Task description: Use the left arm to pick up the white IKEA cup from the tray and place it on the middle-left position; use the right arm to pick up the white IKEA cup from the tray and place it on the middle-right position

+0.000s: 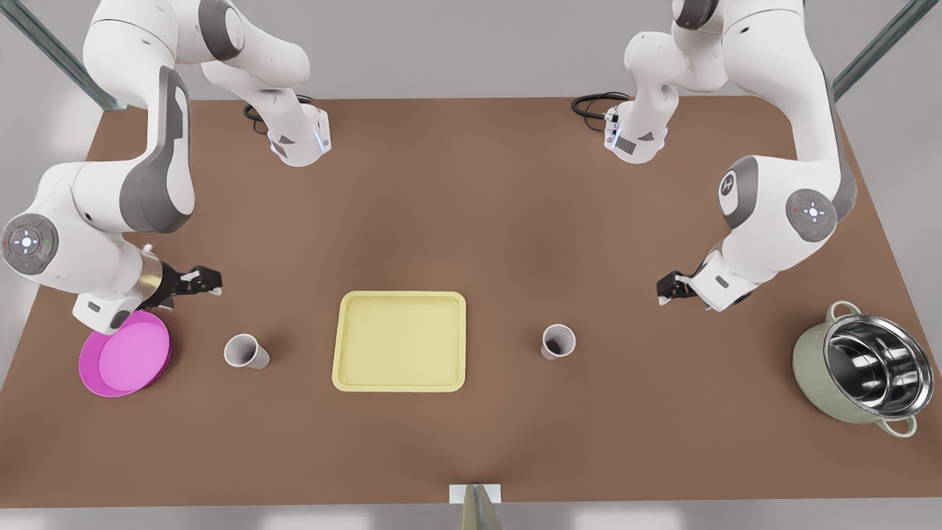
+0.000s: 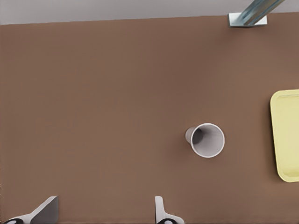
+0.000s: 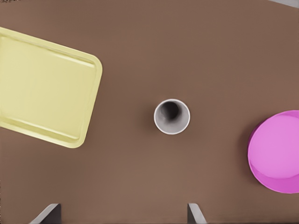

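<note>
**Both Cups on the Tabletop, Both Grippers Open**

A plain brown tabletop (image 1: 471, 184) fills the frame. Pale grey surroundings lie beyond its edges, with metal struts (image 1: 44, 44) in the upper corners.

The pale yellow rectangular tray with rounded corners (image 1: 401, 383) lies at lower centre. One white tapered cup (image 1: 246, 352) stands upright on bare table between the tray and the round magenta plate (image 1: 129, 361), apart from both. The other white tapered cup (image 1: 558, 342) stands upright on the tray's opposite side, well apart from the pale green steel-lined pot (image 1: 857, 368).

The right gripper (image 1: 199, 282) hangs at the front view's left, above the table near the plate, fingers spread and holding nothing. The left gripper (image 1: 671, 287) hangs at the front view's right, likewise spread and holding nothing.

The right arm covers the plate's upper rim. Both wrist views cut the fingers (image 2: 161, 212) off at the frame edge.
</note>
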Available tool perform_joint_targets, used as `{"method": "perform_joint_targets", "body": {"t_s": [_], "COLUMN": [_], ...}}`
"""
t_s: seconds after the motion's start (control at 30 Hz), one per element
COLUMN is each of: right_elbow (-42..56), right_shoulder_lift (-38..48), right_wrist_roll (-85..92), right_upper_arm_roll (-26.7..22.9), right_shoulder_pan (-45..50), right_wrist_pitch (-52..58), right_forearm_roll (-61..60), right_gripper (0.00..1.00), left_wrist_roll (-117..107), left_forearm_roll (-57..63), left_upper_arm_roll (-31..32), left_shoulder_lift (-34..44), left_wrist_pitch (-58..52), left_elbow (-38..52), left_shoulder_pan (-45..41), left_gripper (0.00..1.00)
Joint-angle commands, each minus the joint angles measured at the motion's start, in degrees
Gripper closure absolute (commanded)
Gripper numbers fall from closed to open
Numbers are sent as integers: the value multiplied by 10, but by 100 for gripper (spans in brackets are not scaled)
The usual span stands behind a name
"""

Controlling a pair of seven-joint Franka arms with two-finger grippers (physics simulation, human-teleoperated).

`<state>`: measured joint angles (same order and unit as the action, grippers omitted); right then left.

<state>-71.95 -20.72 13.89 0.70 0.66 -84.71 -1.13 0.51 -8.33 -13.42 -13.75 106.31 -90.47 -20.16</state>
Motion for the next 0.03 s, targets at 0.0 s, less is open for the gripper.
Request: {"method": "perform_joint_targets", "body": {"t_s": [0.0], "right_elbow": [1], "right_shoulder_lift": [1], "right_wrist_roll": [-147], "right_upper_arm_roll": [0], "right_shoulder_pan": [0], "right_wrist_pitch": [9], "right_forearm_roll": [0], "right_gripper": [0], "left_wrist_roll": [28], "left_forearm_roll": [3], "left_upper_arm_roll": [0], "left_shoulder_lift": [0], "left_wrist_pitch": [-21], "left_elbow": [1], "left_shoulder_pan": [0], "left_gripper": [0]}}
